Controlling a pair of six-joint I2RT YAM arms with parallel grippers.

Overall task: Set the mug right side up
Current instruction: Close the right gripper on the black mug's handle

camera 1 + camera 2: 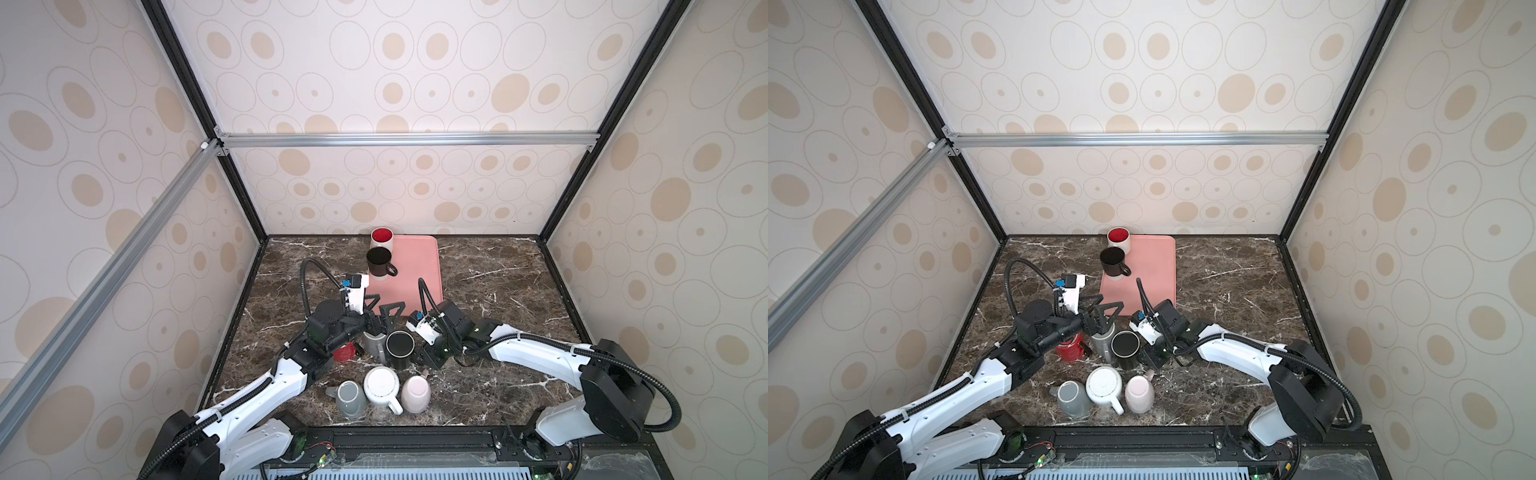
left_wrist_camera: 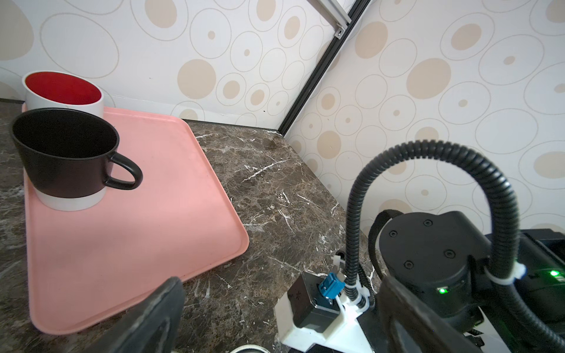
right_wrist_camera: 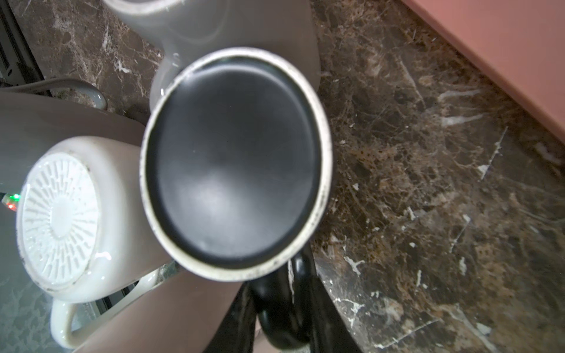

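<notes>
your right gripper is closing on the handle of the black mug — it stands upside down on the marble table, beside the grey mug. your left gripper hangs spread wide nearby.

I'm looking down on a dark brown marble counter veined in white, closed in on three sides by walls papered cream with beige ovals and thin rings. Black posts rise from its back corners, and silver rails cross the back and left walls. The light is soft and even.
</notes>
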